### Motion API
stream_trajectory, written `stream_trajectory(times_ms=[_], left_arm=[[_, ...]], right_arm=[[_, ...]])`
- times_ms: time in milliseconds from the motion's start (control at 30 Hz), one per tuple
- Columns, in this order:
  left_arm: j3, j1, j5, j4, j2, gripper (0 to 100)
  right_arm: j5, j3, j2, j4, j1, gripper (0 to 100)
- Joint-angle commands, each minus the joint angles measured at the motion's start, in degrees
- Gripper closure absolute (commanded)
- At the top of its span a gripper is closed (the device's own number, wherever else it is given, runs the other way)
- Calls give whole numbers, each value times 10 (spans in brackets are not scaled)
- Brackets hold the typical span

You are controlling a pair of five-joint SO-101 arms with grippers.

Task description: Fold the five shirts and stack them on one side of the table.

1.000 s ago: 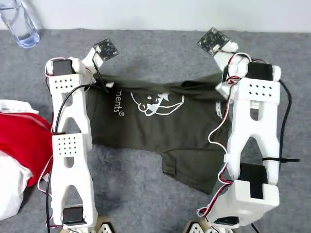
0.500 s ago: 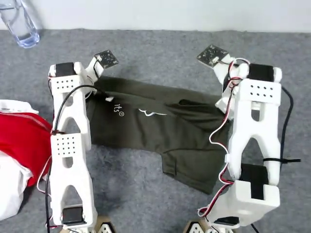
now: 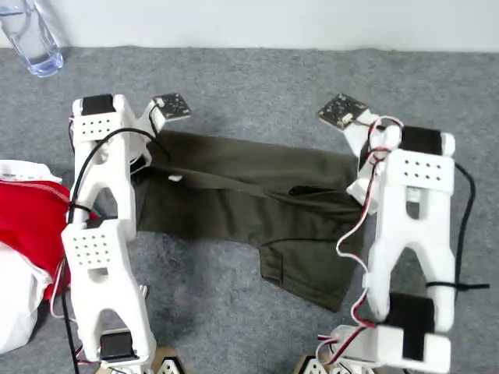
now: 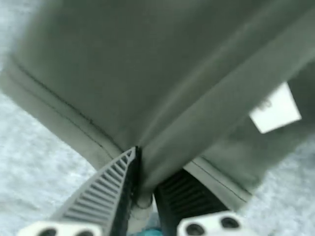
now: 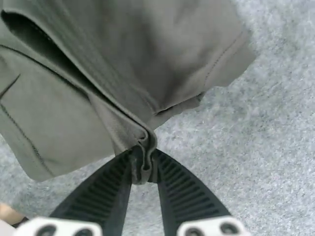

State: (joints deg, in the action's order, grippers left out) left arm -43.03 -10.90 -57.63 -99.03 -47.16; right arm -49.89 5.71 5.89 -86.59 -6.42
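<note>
A dark olive shirt (image 3: 257, 206) lies across the grey table between the two arms, its far half folded over toward the near side so the print is hidden. My left gripper (image 4: 142, 162) is shut on a bunched fold of the olive shirt (image 4: 162, 73), close to a white label (image 4: 274, 109). My right gripper (image 5: 143, 156) is shut on a pinched fold of the olive shirt (image 5: 108, 64) at the other end. In the high view the left arm (image 3: 105, 195) holds the shirt's left end and the right arm (image 3: 405, 210) its right end. A sleeve (image 3: 308, 273) trails toward the near edge.
A pile of red cloth (image 3: 27, 222) and white cloth (image 3: 15, 296) sits at the table's left edge beside the left arm. A clear glass (image 3: 31, 39) stands at the far left corner. Grey carpet-like table surface (image 3: 257, 86) stretches behind the shirt.
Both grippers have drawn the shirt's far edge toward the near side, folding it over. The white print, visible a second ago, is now covered.
</note>
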Motion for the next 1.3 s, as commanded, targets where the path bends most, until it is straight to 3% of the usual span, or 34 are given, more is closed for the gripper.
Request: stream_trajectory(times_ms=[0,300,800,867,967,1133,1267], left_arm=[[32,0,-5,-14,47,987],[112,9,-30,-14,51,987],[118,0,-45,-16,50,983],[122,-2,-45,-16,51,947],[131,-4,-45,-16,52,887],[137,-4,-45,-16,55,870],[154,-2,-41,-17,103,864]], right_arm=[[-5,27,51,23,-10,990],[-4,109,104,30,-9,989],[-8,209,183,34,-9,987],[-8,209,182,34,-9,984],[-8,209,181,31,-9,918],[-8,210,184,27,-9,699],[-9,203,185,21,-5,685]])
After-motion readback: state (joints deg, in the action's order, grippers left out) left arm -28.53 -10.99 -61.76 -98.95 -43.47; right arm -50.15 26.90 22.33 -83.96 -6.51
